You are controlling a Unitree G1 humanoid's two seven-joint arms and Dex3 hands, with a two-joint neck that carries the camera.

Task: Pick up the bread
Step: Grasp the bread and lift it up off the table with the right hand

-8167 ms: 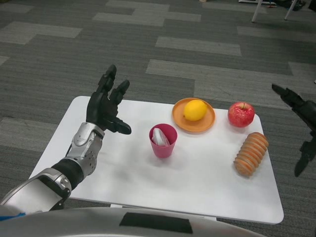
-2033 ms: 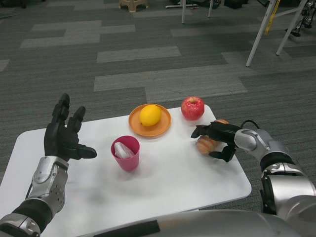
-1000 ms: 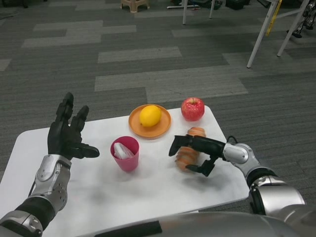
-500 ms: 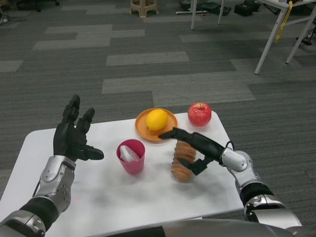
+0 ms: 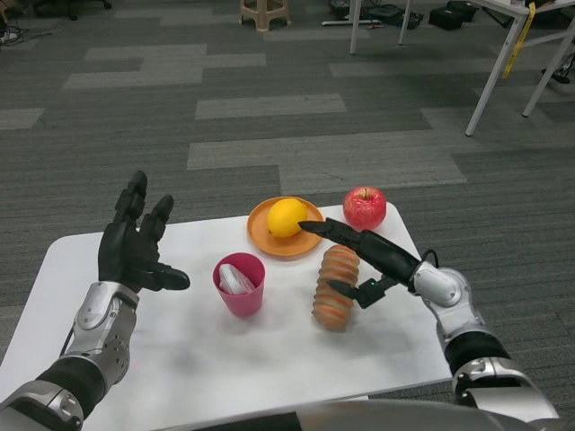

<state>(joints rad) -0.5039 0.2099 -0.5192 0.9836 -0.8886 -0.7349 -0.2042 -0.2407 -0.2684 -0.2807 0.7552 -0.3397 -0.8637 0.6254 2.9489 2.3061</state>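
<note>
Over the last half second, right robot hand (image 5: 364,260) opened out against bread (image 5: 334,286): fingers apart, long ones over the top, thumb at the near side, nothing clamped, so pick not yet made. Bread lay on surface (image 5: 180,350) between cup (image 5: 239,284) and that hand. Thumb contact hard to confirm; left robot hand (image 5: 135,247) hovered open, well clear.

Left hand (image 5: 135,251) raised with fingers spread; right hand (image 5: 364,260) reaches leftward, fingers extended.
</note>
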